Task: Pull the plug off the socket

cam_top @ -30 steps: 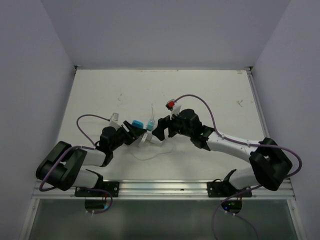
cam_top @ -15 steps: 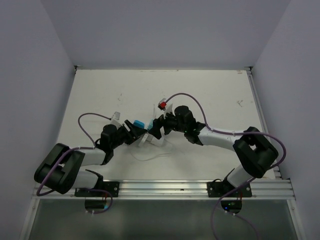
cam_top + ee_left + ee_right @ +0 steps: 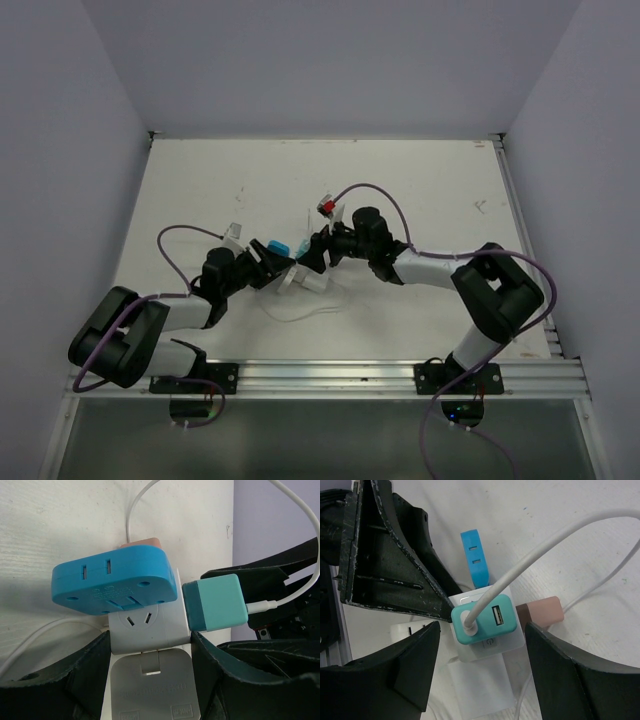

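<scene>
Plug (image 3: 215,602) lies level, pointing from socket (image 3: 145,625) toward right tool (image 3: 481,640), which we see spread wide; left tool (image 3: 150,680) clamps socket.

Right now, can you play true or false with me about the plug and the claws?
1. The teal plug sits in the white socket. True.
2. The right claw is squeezing the teal plug. False: its fingers stand open on either side, not touching it.
3. The left claw grips the white socket. True.
4. The blue adapter lies far from the socket. False: it sits right against the socket.
5. A white cable comes out of the teal plug. True.
</scene>
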### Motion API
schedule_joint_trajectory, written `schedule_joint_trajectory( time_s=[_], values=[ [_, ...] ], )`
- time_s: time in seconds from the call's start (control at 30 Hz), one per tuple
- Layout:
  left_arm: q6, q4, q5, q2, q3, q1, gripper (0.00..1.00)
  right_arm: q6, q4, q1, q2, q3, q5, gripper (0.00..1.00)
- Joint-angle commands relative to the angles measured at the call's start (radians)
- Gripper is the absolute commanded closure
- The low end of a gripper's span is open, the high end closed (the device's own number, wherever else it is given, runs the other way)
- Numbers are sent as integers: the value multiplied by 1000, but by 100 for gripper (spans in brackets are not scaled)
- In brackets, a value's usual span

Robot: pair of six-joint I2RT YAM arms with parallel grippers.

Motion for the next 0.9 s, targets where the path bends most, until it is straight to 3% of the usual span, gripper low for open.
schedule_joint_trajectory(
  time_s=[0.0, 0.23, 0.33, 0.43, 0.47, 0.53, 0.57, 0.63, 0.87],
  values=[
    [10, 33, 28, -11, 40, 7, 100, 1, 82, 0, 30, 38, -59, 28],
    [7, 16, 28, -11, 42, 7, 100, 4, 100, -4, 67, 50, -95, 34],
    [9, 10, 28, -11, 42, 7, 100, 17, 128, -12, 67, 43, -105, 43],
    [7, -6, 23, -11, 42, 7, 100, 29, 151, -21, 61, 35, -118, 57],
    [7, -13, 19, -11, 42, 7, 100, 30, 160, -23, 56, 32, -121, 68],
    [2, -33, 16, -11, 40, 7, 100, 38, 166, -29, 48, 32, -130, 79],
    [2, -41, 14, -11, 40, 7, 100, 40, 166, -30, 42, 34, -136, 91],
    [1, -65, 14, -12, 40, 7, 100, 43, 163, -32, 39, 37, -147, 98],
    [-4, -208, -9, -17, 51, 7, 100, 75, 235, -33, -20, -2, -118, 100]
  ],
)
